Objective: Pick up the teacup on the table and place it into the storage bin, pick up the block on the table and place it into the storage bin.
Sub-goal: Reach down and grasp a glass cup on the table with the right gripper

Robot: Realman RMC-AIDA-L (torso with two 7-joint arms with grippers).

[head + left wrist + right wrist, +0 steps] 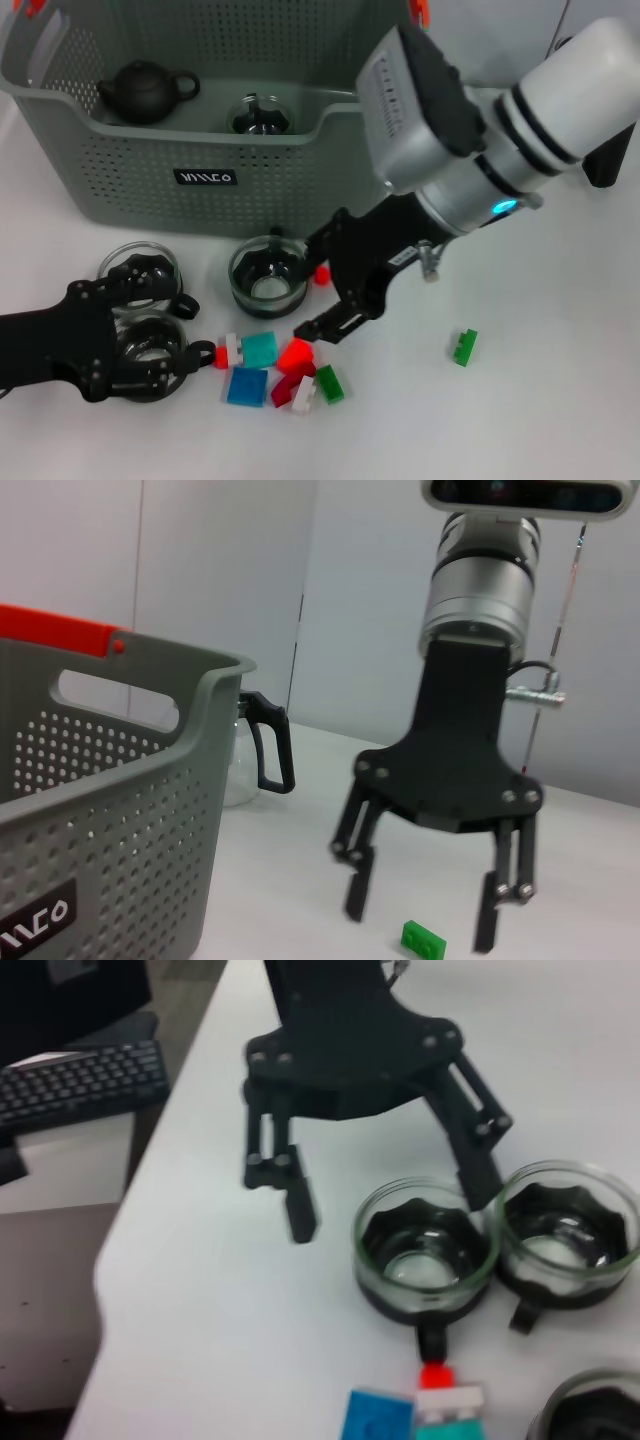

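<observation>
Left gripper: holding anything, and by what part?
Nothing held. The left gripper is open, one finger between two black-based glass teacups; no grip closed.
</observation>
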